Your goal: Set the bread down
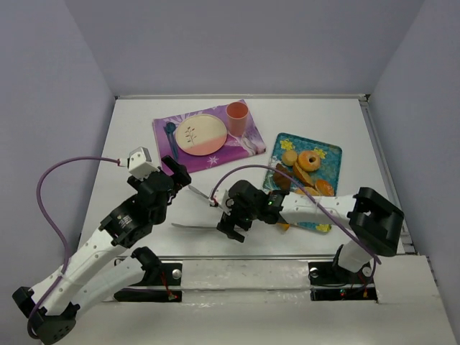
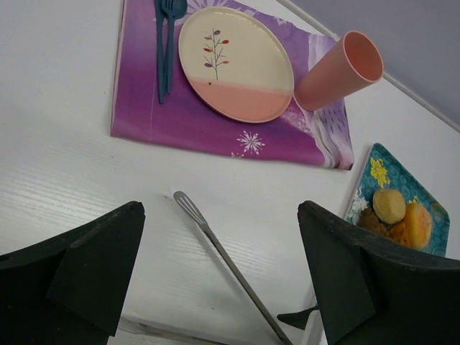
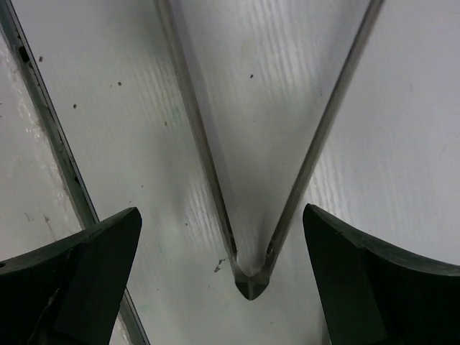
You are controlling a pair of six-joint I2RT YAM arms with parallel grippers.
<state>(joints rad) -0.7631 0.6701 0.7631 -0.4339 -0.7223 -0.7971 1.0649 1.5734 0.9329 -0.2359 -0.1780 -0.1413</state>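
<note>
Both grippers are empty. The left gripper (image 2: 219,208) stands wide open above the white table (image 1: 129,144), with nothing between its fingers. One flat tip of the metal tongs (image 3: 248,286) lies on the table below it. The right gripper (image 3: 221,212) is also spread wide. It sits low over the hinged end of the tongs, one finger on either side of the V, and I see a gap between each finger and the metal. The tongs lie flat near the front edge, between the two arms, their legs fanning out to the left. The bread (image 1: 303,175) is on the teal flowered tray (image 1: 327,154) at the right of the table, just nearer to me than the ring doughnut (image 1: 310,159) and packed among the other pastries; a round bun (image 1: 289,157) lies on its far side. My right arm crosses the near part of that tray. Far left sits a purple placemat (image 1: 165,133) holding a cream and pink plate (image 1: 201,134), dark blue cutlery (image 1: 170,136) to its left and a pink cup (image 1: 237,115) to its right.
</note>
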